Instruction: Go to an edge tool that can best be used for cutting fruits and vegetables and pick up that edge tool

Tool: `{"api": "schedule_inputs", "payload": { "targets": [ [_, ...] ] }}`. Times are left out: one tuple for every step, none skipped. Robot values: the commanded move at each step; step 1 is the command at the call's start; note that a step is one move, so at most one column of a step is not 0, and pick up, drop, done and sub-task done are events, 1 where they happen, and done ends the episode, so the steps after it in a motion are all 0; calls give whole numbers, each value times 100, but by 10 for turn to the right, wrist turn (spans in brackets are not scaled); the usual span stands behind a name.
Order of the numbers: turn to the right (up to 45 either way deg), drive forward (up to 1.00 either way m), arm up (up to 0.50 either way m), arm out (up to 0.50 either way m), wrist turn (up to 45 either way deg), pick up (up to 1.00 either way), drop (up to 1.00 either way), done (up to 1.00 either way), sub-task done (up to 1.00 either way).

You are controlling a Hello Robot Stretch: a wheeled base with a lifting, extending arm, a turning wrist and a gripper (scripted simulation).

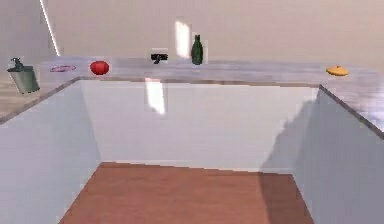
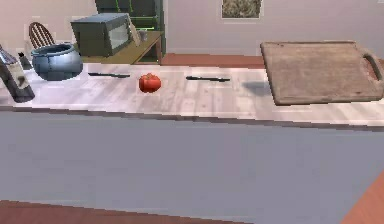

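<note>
Arm side view now: a long marble counter (image 2: 240, 105) runs across, its pale front panel closest to the camera. Toward the far edge lie two thin dark strips. The left strip (image 2: 108, 74) and the right strip (image 2: 208, 78) have a red tomato (image 2: 150, 82) sitting between them, slightly nearer and apart from both. Either strip could be the knife; their shape is too faint to say which. Further right there's a big wooden cutting board (image 2: 320, 72), well apart from the right strip. At the left, a blue-grey pot (image 2: 57, 62) stands just beside the left strip's end, its contents hidden. A dark bottle (image 2: 15, 78) stands at the left edge. Beyond the counter are a microwave (image 2: 104, 34) on a wooden table (image 2: 150, 47), a chair (image 2: 40, 32) and a wall picture (image 2: 241, 9).

Over to the forward view: a U-shaped counter (image 1: 250, 72) wraps around a wooden floor (image 1: 180, 195). On the far run are a green bottle (image 1: 197, 50), a small dark object (image 1: 159, 57), a red fruit (image 1: 99, 68) and a pinkish plate (image 1: 63, 68). A grey soap dispenser (image 1: 24, 77) stands on the left arm, with a pump on top. An orange item (image 1: 338, 71) rests at the right corner.

The gripper's state cannot be told.
</note>
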Motion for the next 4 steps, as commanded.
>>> {"api": "schedule_inputs", "payload": {
  "targets": [
    [30,0,0,0,0,0,0,0,0],
    [0,85,0,0,0,0,0,0,0],
    [-450,0,0,0,0,0,0,0,0],
    [-450,0,0,0,0,0,0,0,0]
  ]
}}
